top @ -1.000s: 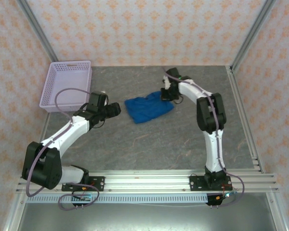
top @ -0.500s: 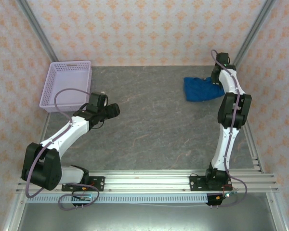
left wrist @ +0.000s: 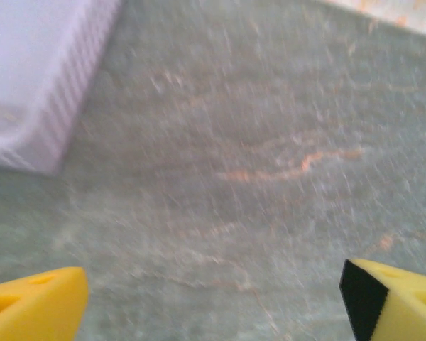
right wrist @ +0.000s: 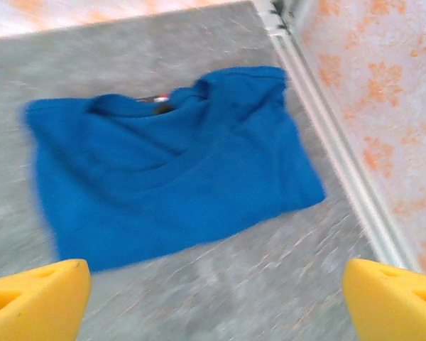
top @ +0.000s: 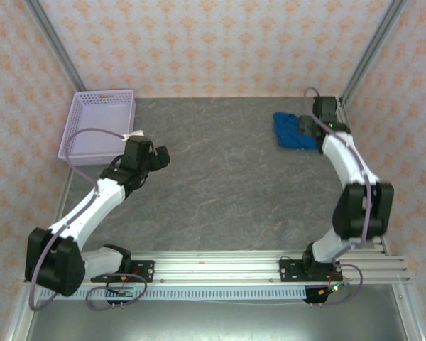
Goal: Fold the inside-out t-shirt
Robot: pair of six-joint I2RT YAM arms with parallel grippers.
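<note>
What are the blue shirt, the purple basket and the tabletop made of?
The t-shirt looks like soft, matte knit cloth, likely cotton: it lies limp and creased. The basket seems moulded plastic, its walls perforated. The table looks stone-veined, perhaps laminate.

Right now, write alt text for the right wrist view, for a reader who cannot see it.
A royal-blue t-shirt lies roughly folded on the grey table, close to the metal rail at the picture's right. The right pincer is open, its yellow fingertips in the bottom corners, clear of the shirt.
</note>
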